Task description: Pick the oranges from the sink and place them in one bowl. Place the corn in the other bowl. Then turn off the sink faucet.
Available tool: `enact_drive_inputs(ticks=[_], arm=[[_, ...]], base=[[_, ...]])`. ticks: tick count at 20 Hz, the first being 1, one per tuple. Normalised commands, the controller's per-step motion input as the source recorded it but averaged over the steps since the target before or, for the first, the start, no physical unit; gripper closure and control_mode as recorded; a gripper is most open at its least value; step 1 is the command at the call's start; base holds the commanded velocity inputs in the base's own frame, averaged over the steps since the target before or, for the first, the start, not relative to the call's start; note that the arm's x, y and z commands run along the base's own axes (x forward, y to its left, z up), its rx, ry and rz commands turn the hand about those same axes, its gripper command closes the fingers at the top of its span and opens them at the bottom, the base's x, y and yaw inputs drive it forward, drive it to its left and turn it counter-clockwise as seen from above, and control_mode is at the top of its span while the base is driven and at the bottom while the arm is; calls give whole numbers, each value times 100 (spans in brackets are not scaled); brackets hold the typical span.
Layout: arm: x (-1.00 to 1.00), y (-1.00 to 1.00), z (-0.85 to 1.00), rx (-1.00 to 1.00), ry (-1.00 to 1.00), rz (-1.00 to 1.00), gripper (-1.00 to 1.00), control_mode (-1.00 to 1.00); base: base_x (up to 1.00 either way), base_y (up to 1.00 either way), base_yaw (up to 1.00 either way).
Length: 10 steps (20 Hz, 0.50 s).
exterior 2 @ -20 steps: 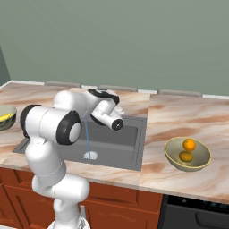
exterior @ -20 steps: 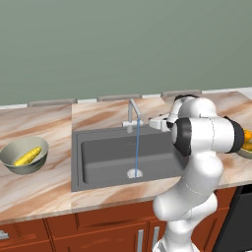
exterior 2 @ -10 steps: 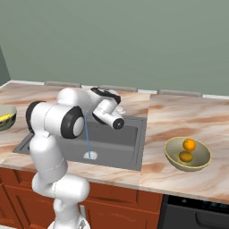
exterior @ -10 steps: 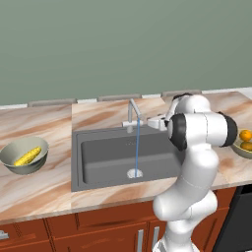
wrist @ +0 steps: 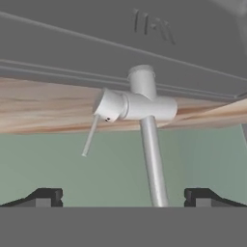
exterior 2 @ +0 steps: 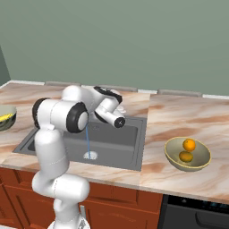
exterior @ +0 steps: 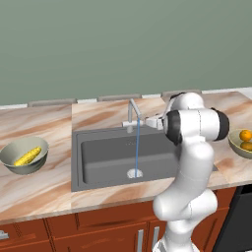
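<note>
item: sink faucet (wrist: pixel 144 103), at the back rim of the sink (exterior: pixel 106 162), water running. your claw (wrist: pixel 123 197) stood wide and empty before it, lever (wrist: pixel 90 136) off to one side. risk: you could have missed the thin lever, or pushed the spout instead.

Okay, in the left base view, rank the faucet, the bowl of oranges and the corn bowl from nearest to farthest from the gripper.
1. Sink faucet: just left of the open gripper.
2. Olive bowl holding the oranges: far right.
3. Grey-green bowl holding the corn: far left.
</note>
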Motion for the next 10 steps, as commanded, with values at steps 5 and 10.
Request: enact_drive_inputs(ticks=[5, 10], arm=[[30, 0, -18, 0, 0, 0, -100, -100], [32, 0, -13, 0, 0, 0, -100, -100]], base=[[0, 0, 0], [0, 0, 0]])
